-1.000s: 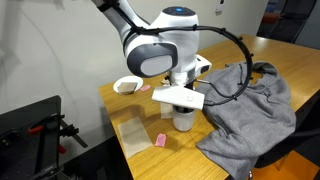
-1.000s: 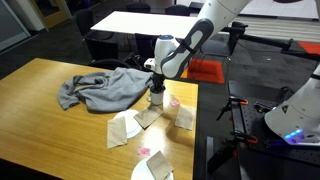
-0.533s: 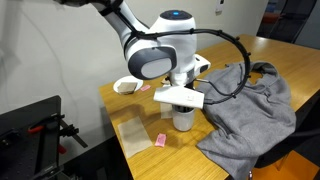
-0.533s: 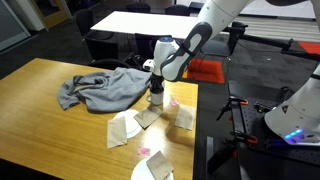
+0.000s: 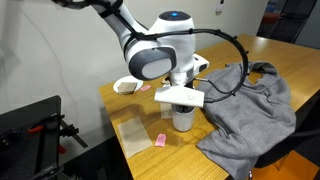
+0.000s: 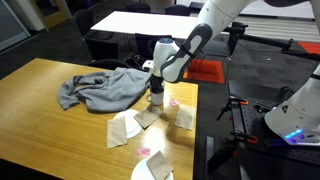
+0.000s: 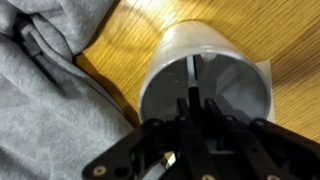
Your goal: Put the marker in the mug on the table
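A: Where is the marker [image 7: 189, 78]?

B: In the wrist view it is a thin dark line between the two fingers of the pincer [image 7: 190, 112], which are drawn close against it and grip it. Its lower part is inside the open mouth of the mug [image 7: 235, 85].

A: Which way does it point?

B: Its long axis runs along the fingers, roughly upright, with the far end down into the mug. Which end is the light one cannot be told.

A: And the mug?

B: In both exterior views the mug [image 5: 184, 122] [image 6: 157, 99] stands upright on the surface [image 6: 40, 110], right under the pincer. It is just beside the edge of the grey cloth [image 5: 245, 105]. A pink block [image 5: 160, 139] lies near it.
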